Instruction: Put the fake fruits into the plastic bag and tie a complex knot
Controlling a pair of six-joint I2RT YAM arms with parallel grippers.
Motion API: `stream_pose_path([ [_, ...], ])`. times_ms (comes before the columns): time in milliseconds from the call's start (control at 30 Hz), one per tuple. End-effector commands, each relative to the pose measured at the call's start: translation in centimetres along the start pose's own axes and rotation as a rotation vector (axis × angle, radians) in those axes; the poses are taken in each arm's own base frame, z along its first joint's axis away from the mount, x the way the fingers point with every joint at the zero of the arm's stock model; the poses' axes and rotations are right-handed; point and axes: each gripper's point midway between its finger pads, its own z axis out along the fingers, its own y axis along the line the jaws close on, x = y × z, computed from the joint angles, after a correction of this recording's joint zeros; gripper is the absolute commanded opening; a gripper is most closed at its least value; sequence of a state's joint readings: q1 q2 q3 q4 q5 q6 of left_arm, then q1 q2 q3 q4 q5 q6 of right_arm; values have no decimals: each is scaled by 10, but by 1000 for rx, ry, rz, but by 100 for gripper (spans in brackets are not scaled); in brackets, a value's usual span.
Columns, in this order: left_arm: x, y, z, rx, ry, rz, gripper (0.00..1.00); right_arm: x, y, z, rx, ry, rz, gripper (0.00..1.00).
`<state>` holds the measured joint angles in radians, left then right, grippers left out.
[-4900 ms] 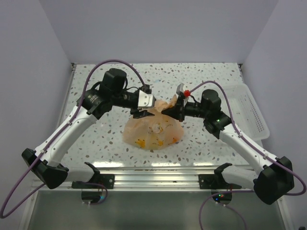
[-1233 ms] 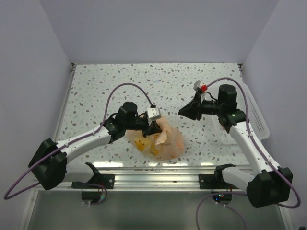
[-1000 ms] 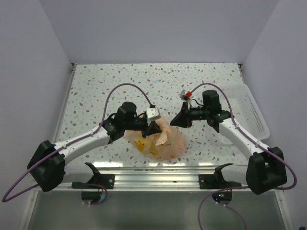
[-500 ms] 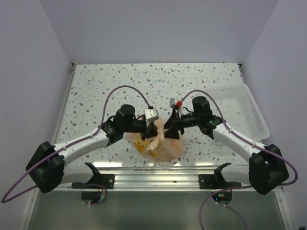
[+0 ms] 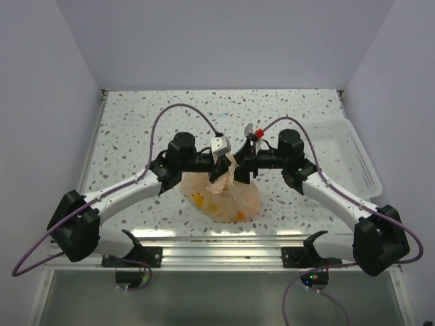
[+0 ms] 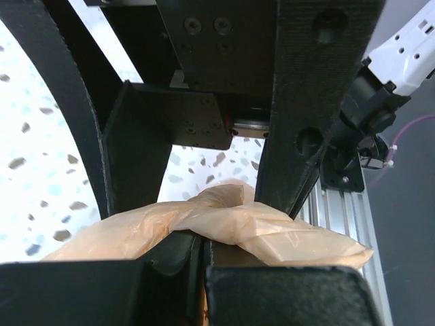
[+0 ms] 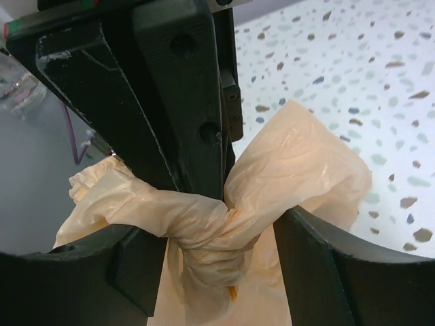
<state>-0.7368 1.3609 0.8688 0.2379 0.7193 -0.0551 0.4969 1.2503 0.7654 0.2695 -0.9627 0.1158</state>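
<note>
The peach-orange plastic bag point(image 5: 228, 198) sits on the table between both arms, its handles twisted into a knot point(image 5: 224, 171) point(image 7: 219, 229) with tails sticking out. Yellow fake fruits point(image 5: 198, 200) show through the film. My left gripper point(image 5: 219, 160) point(image 6: 204, 252) is shut on a bag handle point(image 6: 224, 221) just beside the knot. Facing it, my right gripper point(image 5: 239, 164) point(image 7: 217, 255) is open, one finger on each side of the knot and neither squeezing it. One tail point(image 7: 115, 197) drapes over its left finger.
A white plastic tray point(image 5: 355, 157) lies at the right edge of the speckled table point(image 5: 136, 129). The metal rail point(image 5: 224, 248) runs along the near edge between the arm bases. The two grippers stand almost tip to tip above the bag.
My right gripper swung left from near the tray to the knot, and its jaws opened. My left gripper, still shut, lifted the handle up and away, pulling the bag taller.
</note>
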Motion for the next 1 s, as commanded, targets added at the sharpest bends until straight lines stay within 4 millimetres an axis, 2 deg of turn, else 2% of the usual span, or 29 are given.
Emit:
stream_pose_path([
  [0,-71,-25,-5,102,-145,188,0,-62,7,6,-6,-146,-87,65],
  [100,-78,-28,-10,123,-148,188,0,-66,7,5,3,-175,-75,66],
  [167,-65,-33,-11,154,-130,168,0,-62,7,5,3,-176,-76,66],
  [200,-52,-35,-11,169,-112,147,0,-53,6,5,2,-163,-68,66],
  [267,-42,-38,-12,187,-111,109,0,-44,7,4,-1,-144,-62,66],
  [300,-27,-40,-12,200,-97,73,0,-33,6,4,-2,-121,-54,66],
  [333,-29,-41,-13,214,-131,59,0,-27,6,3,1,-107,-48,66],
  [367,-17,-47,-14,245,-121,35,0,-16,5,2,3,-80,-44,66],
  [400,-12,-49,-15,259,-127,25,0,-12,5,1,5,-70,-41,66],
  [433,-21,-55,-16,289,-176,43,0,-9,5,1,4,-66,-41,67],
  [500,-16,-53,-12,297,-186,1,0,-5,7,1,-1,-58,-28,67],
  [567,-27,-50,-8,292,-239,-46,0,-5,6,2,1,-61,-12,67],
  [733,-43,-42,-7,259,-373,-172,0,-10,0,4,25,-95,13,68],
  [867,-51,-35,-6,206,-437,-250,0,-15,0,5,28,-119,24,69],
  [967,-49,-32,-7,177,-445,-294,0,-23,-1,5,31,-128,24,73],
])
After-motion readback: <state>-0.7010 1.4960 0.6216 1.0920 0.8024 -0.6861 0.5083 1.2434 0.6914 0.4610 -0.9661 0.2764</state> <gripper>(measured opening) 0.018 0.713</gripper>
